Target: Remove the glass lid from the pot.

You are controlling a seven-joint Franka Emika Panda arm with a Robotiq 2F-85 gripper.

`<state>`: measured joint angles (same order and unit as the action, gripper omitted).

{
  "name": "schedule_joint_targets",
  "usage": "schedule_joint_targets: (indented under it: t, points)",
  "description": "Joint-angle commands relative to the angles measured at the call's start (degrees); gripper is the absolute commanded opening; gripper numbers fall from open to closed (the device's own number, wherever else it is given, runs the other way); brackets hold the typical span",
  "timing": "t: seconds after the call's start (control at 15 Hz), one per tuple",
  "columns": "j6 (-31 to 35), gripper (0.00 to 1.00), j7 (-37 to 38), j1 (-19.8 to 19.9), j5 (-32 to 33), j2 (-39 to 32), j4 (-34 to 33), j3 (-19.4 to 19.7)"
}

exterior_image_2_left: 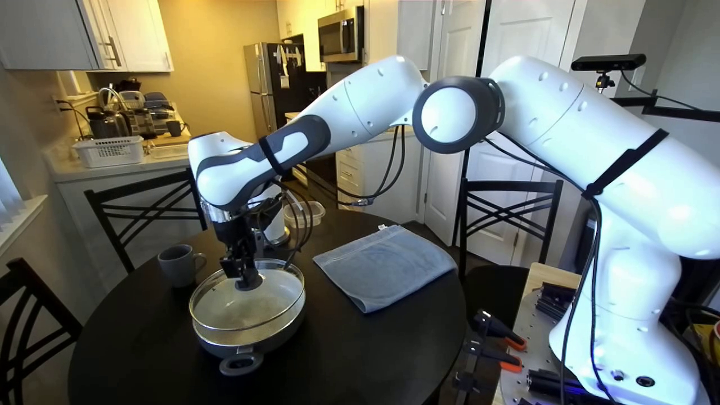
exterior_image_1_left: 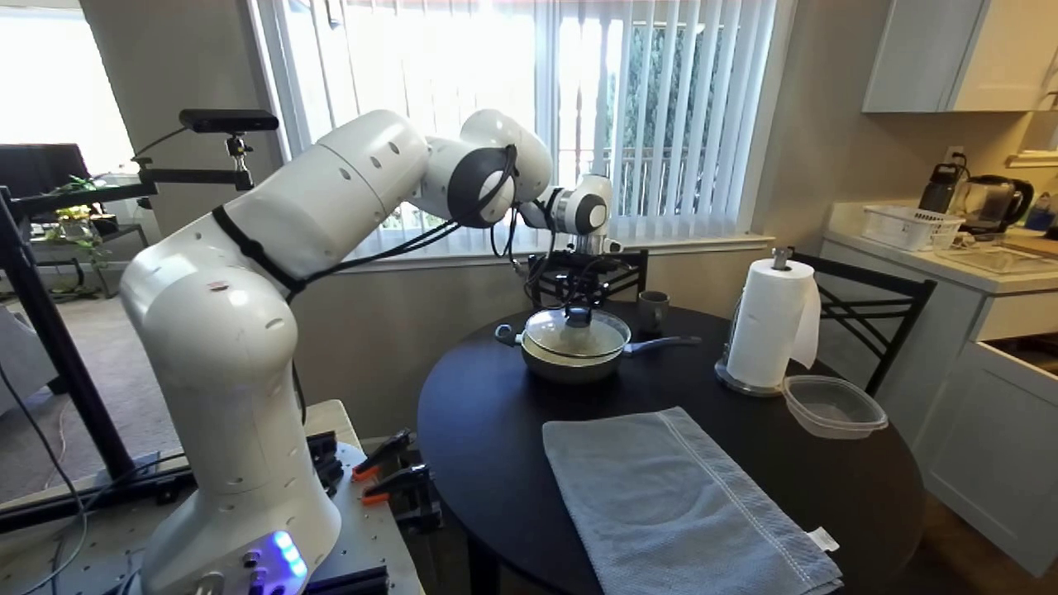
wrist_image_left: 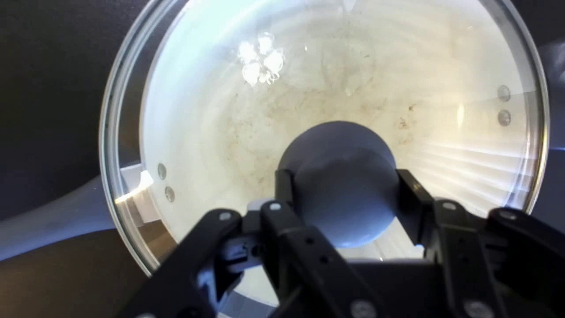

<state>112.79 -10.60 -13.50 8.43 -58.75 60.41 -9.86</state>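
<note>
Gripper point(exterior_image_2_left: 244, 274) pinching the dark knob point(wrist_image_left: 343, 187) of the glass lid point(exterior_image_2_left: 239, 306), lid hanging just above the dark pot point(exterior_image_2_left: 283, 332), pot on the round table point(exterior_image_2_left: 365, 349), mug point(exterior_image_2_left: 178, 266) near it, flat cloth point(exterior_image_2_left: 388, 267) nearby, paper-towel roll point(exterior_image_1_left: 771, 322) well apart.

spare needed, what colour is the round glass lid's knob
Bluish-grey round knob, clearest in the wrist view.

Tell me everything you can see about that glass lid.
The glass lid is round, see-through and slightly domed, with a thin, silvery, metal-looking rim and a round, dark grey knob at its centre. The gripper is closed on that knob from both sides. The lid is over the pot, roughly level, and the pot's pale inside shows through it. It looks slightly raised: both exterior views show a pale band beneath its rim. Whether it touches the pot anywhere, I can't tell.
</note>
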Motion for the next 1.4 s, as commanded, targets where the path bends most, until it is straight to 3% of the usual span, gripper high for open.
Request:
schedule_joint_targets:
  t: [0.0, 0.53, 0.87, 1.33]
  points:
    - [-0.34, 0.33, 2.98, 0.44, 0.18, 5.18, 2.93, 1.17]
    - [3.38, 0.33, 10.91, 5.80, -1.37, 14.92, 14.13, 7.35]
    - [8.53, 0.33, 11.67, 12.11, -5.08, 19.48, 26.53, 8.57]
    - [21.98, 0.33, 10.01, 20.81, -15.14, 25.39, 46.51, 9.06]
